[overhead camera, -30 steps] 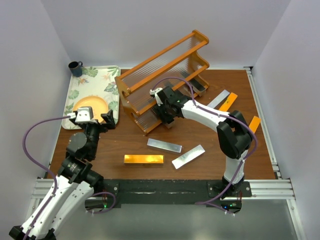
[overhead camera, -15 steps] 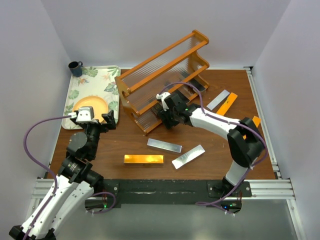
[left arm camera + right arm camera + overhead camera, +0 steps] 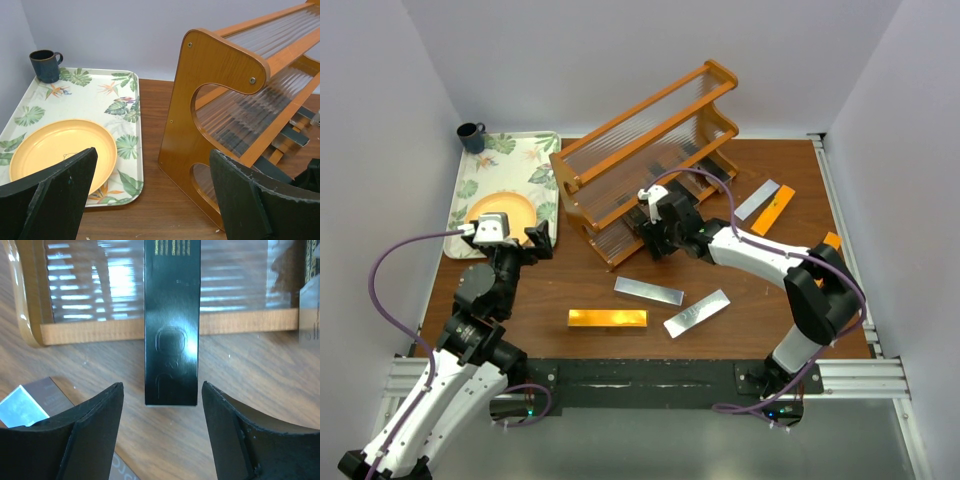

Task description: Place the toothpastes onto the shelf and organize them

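The orange-brown shelf (image 3: 650, 150) stands askew at the back middle; its end panel (image 3: 210, 100) fills the right half of the left wrist view. My right gripper (image 3: 656, 243) is open at the shelf's lowest tier, its jaws either side of the near end of a dark grey toothpaste (image 3: 172, 325) without touching it. The carton's far end rests on the ribbed tier (image 3: 100, 290). Loose on the table lie a silver carton (image 3: 648, 291), an orange-gold one (image 3: 608, 318), another silver one (image 3: 697, 313), and a silver (image 3: 764, 199) and orange (image 3: 775, 209) pair. My left gripper (image 3: 535, 238) is open and empty.
A floral tray (image 3: 510, 160) at the back left holds a yellow plate (image 3: 60, 150) and a dark mug (image 3: 471, 136). Another orange carton (image 3: 830, 243) lies by the right edge. Dark cartons (image 3: 705, 175) sit on the shelf's lowest tier. A silver carton (image 3: 22, 402) lies by my right gripper.
My right gripper has drawn back a little from the shelf, toward the near right, and its arm has swung lower and rightward. The left arm has not moved.
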Controlling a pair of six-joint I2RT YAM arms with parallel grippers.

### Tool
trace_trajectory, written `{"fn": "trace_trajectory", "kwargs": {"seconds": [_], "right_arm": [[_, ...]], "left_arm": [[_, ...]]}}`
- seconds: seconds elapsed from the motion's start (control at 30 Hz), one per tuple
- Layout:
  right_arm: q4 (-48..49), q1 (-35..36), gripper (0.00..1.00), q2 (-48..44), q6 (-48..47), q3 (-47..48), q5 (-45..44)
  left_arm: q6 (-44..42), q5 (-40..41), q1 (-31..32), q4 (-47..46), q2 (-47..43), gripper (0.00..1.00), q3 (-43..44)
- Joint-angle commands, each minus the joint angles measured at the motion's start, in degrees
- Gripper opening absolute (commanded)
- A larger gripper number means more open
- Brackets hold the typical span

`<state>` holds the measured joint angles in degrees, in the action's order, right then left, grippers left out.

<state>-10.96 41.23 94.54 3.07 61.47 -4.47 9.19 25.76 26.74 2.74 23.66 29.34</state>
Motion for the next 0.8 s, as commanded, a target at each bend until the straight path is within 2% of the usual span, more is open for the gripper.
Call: {"fn": "trace_trajectory", "kwargs": {"seconds": [0.0, 0.3, 0.5, 0.77], "right_arm": [[4.63, -0.19, 0.65, 1.52, 0.97, 0.14, 1.92], [4.63, -0.28, 0.52, 3.54, -0.87, 0.66, 0.87], [3.84, -0.36, 0.35, 4.07, -4.72, 2.25, 2.71], [-0.90, -0.10, 0.34, 6.00, -5.88, 7.78, 4.29]], "left_arm": [[-1.10, -0.27, -0.29, -0.90, 0.07, 1.00, -0.25], [-1.19, -0.45, -0.20, -0.90, 0.07, 1.00, -0.25], [-1.28, -0.53, -0.20, -0.99, 0.07, 1.00, -0.25], [-1.28, -0.53, -0.20, -0.99, 0.33, 1.00, -0.25]]}}
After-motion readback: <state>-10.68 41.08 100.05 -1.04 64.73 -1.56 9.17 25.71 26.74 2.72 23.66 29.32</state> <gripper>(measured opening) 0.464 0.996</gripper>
